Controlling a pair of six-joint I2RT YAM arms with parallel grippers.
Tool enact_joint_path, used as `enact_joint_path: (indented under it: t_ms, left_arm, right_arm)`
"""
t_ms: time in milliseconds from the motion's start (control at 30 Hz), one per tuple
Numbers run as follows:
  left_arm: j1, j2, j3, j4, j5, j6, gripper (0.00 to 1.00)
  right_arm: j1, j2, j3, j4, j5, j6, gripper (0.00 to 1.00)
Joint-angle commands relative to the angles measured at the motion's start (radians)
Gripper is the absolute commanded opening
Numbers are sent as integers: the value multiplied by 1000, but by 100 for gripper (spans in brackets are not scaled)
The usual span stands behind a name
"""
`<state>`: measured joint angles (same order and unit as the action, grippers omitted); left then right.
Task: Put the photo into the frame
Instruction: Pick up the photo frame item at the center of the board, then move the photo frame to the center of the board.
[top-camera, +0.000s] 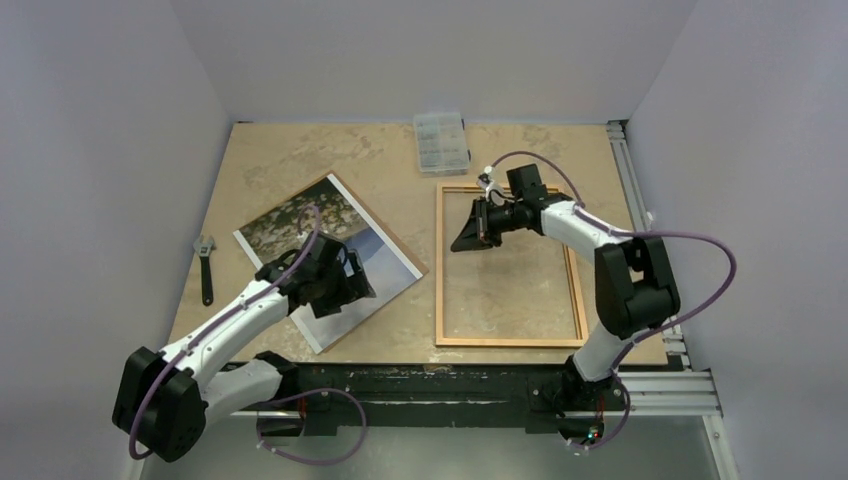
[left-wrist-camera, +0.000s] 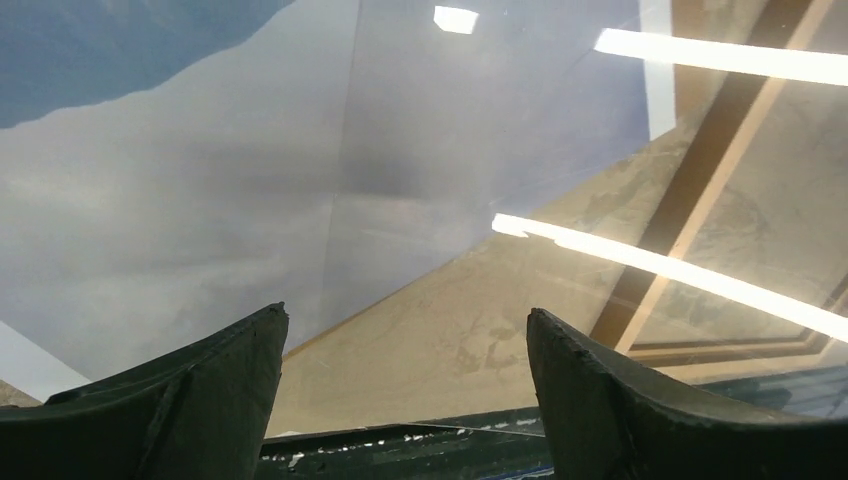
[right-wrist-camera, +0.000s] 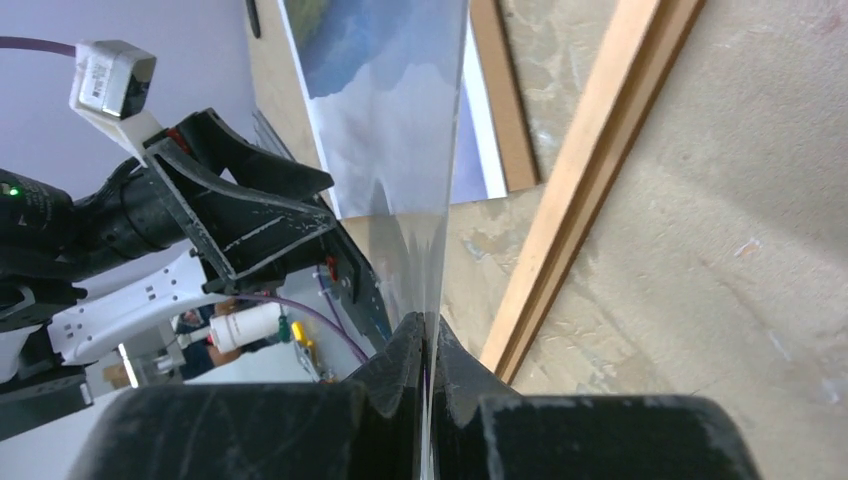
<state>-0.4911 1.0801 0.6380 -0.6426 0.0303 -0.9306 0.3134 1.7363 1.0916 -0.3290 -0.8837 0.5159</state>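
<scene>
My right pincer (right-wrist-camera: 428, 328) pinches the clear pane (right-wrist-camera: 400, 200) by its edge. My left pincer (left-wrist-camera: 405, 315) hangs spread over the photo (top-camera: 290, 225). With so thin a hold, the slick pane may slip.

A clear plastic compartment box (top-camera: 441, 141) sits at the table's (top-camera: 300, 160) far edge, a wrench (top-camera: 205, 268) by its left edge.

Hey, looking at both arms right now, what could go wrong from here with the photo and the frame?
1. The right gripper is shut on only the thin edge of the clear pane. So narrow a pinch could slip or let the pane swing.
2. The photo lies flat, askew to the frame, under the open left gripper. Its glossy surface may slide on the backing board rather than lift.
</scene>
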Motion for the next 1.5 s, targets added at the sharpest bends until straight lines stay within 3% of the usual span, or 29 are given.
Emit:
enact_joint_path:
  t_ms: [0,267,433,633,967,1200,1367,1467]
  left_arm:
    - [1,-72,58,-28,11,35,86]
    - [-35,-73,81,9,50,11,86]
    - [-99,15,113,41,36,-13,85]
    - [-219,212,253,37,-25,-46,85]
    - [-436,627,622,-60,-154,-72,83]
    - [-481,781,706,-120,-208,-123,71]
    - [-487,829,706,-99,-191,-128,53]
    - [-488,824,692,-105,-197,-144,35]
  right_arm:
    - [-3,-154,32,-81,57,-12,0]
    - [-2,-438,128,-247,253,3,0]
    - [-3,-541,247,-375,369,7,0]
    - [-4,-617,393,-551,621,-43,0]
    - [-3,-683,536,-690,855,-80,0]
    - [-4,-705,532,-708,881,-94,0]
    - [-4,-709,517,-701,881,-96,0]
    - [-4,-708,503,-693,881,-97,0]
